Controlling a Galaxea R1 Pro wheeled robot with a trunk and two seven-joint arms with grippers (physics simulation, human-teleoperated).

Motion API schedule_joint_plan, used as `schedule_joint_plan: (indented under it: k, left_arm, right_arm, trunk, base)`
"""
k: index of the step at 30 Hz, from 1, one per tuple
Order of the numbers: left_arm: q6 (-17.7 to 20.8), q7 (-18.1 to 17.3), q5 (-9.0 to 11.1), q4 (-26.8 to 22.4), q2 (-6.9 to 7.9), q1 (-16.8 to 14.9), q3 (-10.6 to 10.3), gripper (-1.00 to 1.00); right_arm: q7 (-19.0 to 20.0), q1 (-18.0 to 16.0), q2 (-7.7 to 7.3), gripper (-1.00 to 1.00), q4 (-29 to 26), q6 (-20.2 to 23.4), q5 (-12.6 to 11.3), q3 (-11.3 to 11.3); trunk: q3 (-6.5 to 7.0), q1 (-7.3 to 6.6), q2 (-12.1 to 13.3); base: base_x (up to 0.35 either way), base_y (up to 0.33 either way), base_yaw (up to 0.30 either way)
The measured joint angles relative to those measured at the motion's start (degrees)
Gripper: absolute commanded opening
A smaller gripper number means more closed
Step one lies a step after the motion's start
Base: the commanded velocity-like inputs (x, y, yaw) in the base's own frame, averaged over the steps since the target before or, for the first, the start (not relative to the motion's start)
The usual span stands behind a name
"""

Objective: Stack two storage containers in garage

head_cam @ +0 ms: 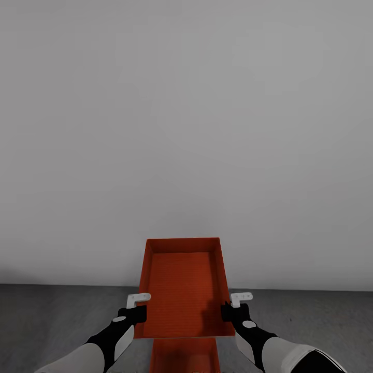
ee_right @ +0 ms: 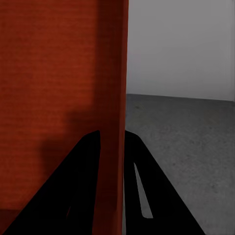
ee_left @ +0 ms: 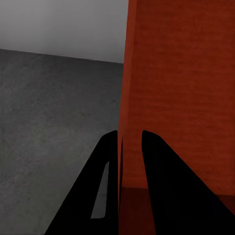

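Container (head_cam: 182,285) walls pinched between both hands

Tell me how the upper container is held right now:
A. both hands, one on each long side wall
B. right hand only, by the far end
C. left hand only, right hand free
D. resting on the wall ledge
A: the left hand and right hand each straddle a side wall of the upper container, above the second container.
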Motion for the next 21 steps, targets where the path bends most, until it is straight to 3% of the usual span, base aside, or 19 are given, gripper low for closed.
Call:
schedule_joint_plan:
  k: [21]
  left_arm:
    - [0.01,0.06,-0.06,0.02,-0.05,-0.01,0.05,-1.00]
  right_arm:
    - [0.01,0.00,-0.04,-1.00,-0.01,0.03,0.14,-0.08]
  trunk:
    - [-1.93,0.00,0.00]
  base:
    - [0.000,0.000,0.000]
